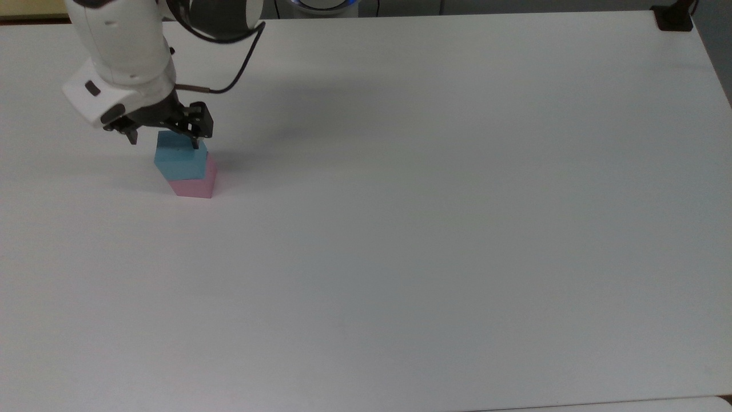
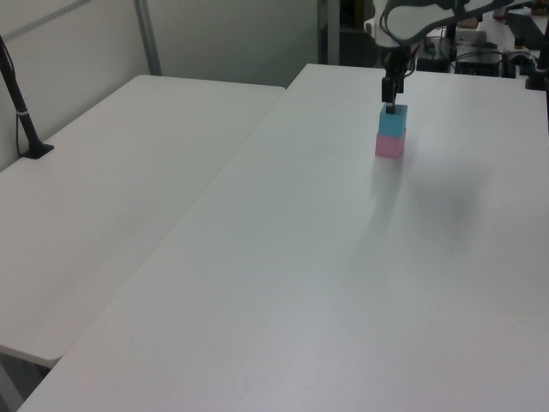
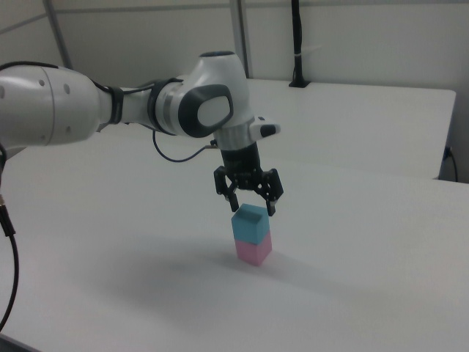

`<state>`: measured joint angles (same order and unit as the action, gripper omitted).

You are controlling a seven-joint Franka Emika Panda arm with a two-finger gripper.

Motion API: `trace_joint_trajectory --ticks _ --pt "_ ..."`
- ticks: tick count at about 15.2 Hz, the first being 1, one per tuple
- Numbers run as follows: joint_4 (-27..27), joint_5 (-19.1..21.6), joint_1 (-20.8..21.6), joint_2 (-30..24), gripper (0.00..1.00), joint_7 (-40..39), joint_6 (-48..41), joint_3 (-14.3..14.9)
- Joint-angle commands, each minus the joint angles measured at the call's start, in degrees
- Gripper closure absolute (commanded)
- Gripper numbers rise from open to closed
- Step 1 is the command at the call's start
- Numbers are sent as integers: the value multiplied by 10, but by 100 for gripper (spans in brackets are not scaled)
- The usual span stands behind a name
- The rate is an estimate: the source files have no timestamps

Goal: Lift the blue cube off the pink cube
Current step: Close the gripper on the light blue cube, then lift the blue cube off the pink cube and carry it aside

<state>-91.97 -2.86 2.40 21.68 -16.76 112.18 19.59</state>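
White table (image 1: 434,240): two stacked cubes (image 1: 184,166).

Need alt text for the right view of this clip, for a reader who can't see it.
A white robot arm's open gripper hangs just above a blue cube stacked on a pink cube, its black fingers spread either side of the blue cube's top, not gripping it. The stack stands on a white table, with a second white table behind.

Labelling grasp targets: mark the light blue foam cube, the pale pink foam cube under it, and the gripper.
light blue foam cube (image 3: 248,225), right view, on its front face.
pale pink foam cube (image 3: 252,252), right view, on its front face.
gripper (image 3: 250,204), right view, midway between the open fingertips, just above the stack.
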Motion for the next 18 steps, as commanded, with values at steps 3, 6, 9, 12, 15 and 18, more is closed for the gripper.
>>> trace_joint_trajectory --ticks 3,6,9,12,15,18 --pt "-8 10 8 13 17 -20 19 7" --pt "-8 17 8 7 72 -61 9 7" --pt "-4 35 8 6 82 -63 1 7" --pt "22 66 9 9 82 -60 6 7" --pt "62 82 13 18 81 -56 14 1" --pt "94 103 34 53 79 -14 72 -4"
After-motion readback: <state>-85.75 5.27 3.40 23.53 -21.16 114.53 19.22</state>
